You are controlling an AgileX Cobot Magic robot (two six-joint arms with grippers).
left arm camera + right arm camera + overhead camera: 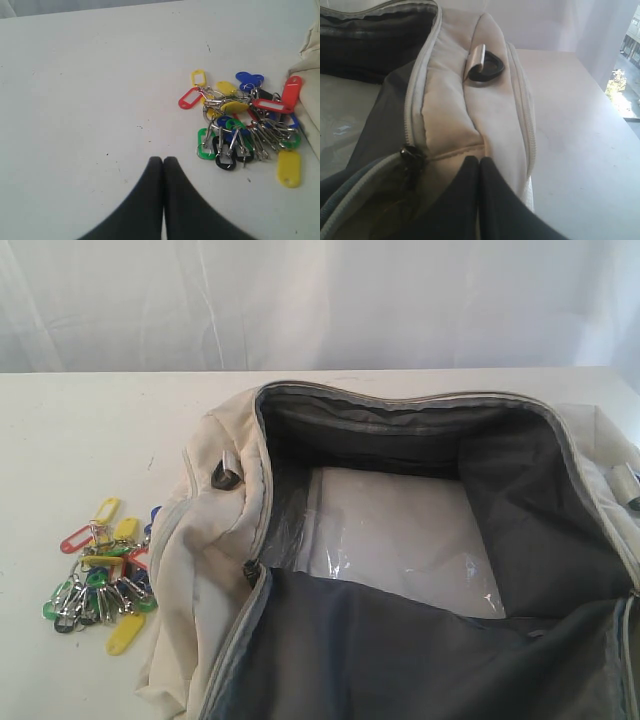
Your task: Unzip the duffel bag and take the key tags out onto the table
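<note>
While the white table (80, 420) runs wide under everything, the cream duffel bag (215, 530) takes up its near right part. One end of the bag points at the table's left edge and the other at the right edge. The bag's zipper is undone and the mouth gapes, showing dark grey lining (540, 520) and a clear plastic sheet (400, 535) on the floor inside.

The key tags (103, 575) are out of the bag. They lie in a heap on the bare tabletop toward the near left corner, just beside the bag's left end. They are yellow, red, green and blue, tangled on metal rings, and one yellow tag sits at the near side of the heap.

My left gripper (163, 161) hangs over open table near the tags but apart from them, its two dark fingers pressed together with nothing between them. My right gripper (480, 160) is at the bag's right end, fingers likewise together and empty; I cannot tell whether it touches the fabric. Just beside it sits a grey zipper slider (411, 155), and further along that end is a black strap ring (487, 65).
</note>
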